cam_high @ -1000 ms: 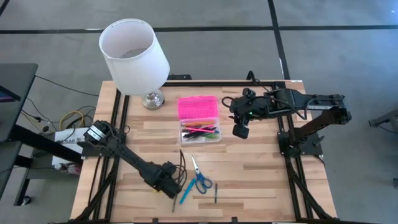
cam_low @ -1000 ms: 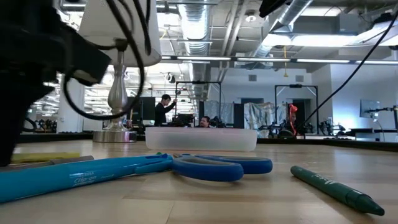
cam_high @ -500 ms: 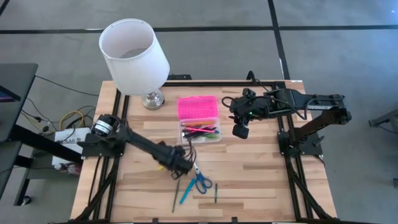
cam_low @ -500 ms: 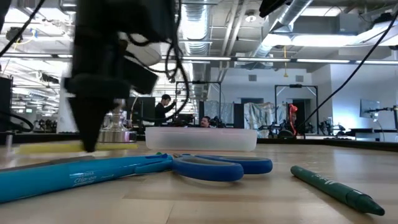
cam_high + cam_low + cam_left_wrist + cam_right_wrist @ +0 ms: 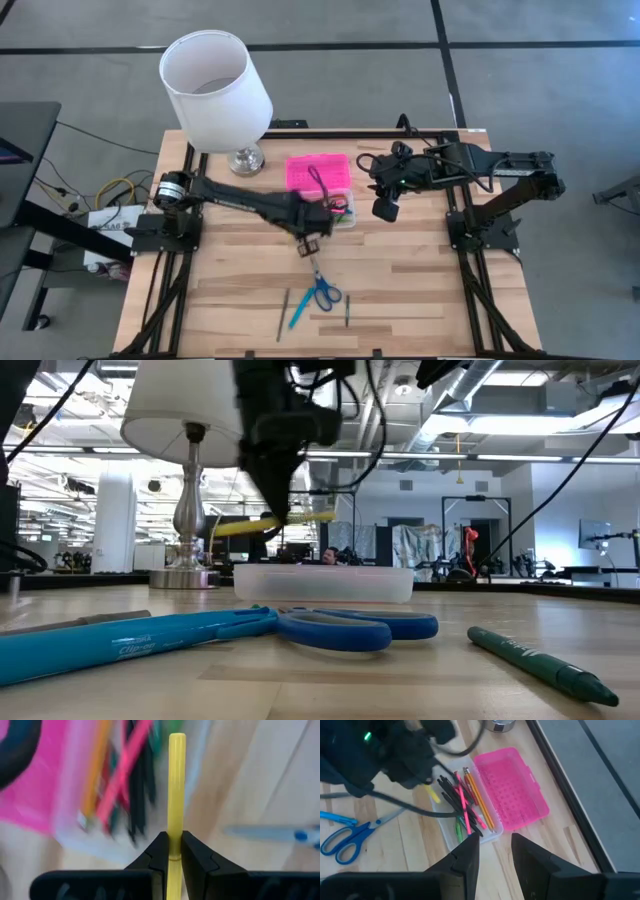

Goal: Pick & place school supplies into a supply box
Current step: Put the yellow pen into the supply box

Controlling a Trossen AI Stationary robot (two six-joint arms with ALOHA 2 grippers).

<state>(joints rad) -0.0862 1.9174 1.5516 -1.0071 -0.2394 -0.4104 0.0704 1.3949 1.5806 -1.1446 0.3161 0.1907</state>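
Your left hand (image 5: pixel 170 851) pinches the yellow pen (image 5: pixel 176 795) low on its barrel just short of the supply box (image 5: pixel 322 213) — release early and it bounces onto the tabletop (image 5: pixel 420 280).

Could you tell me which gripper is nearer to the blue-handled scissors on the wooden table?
Left. The left gripper, shut on a yellow pen, hangs just beyond the blue-handled scissors; the right gripper waits farther off.
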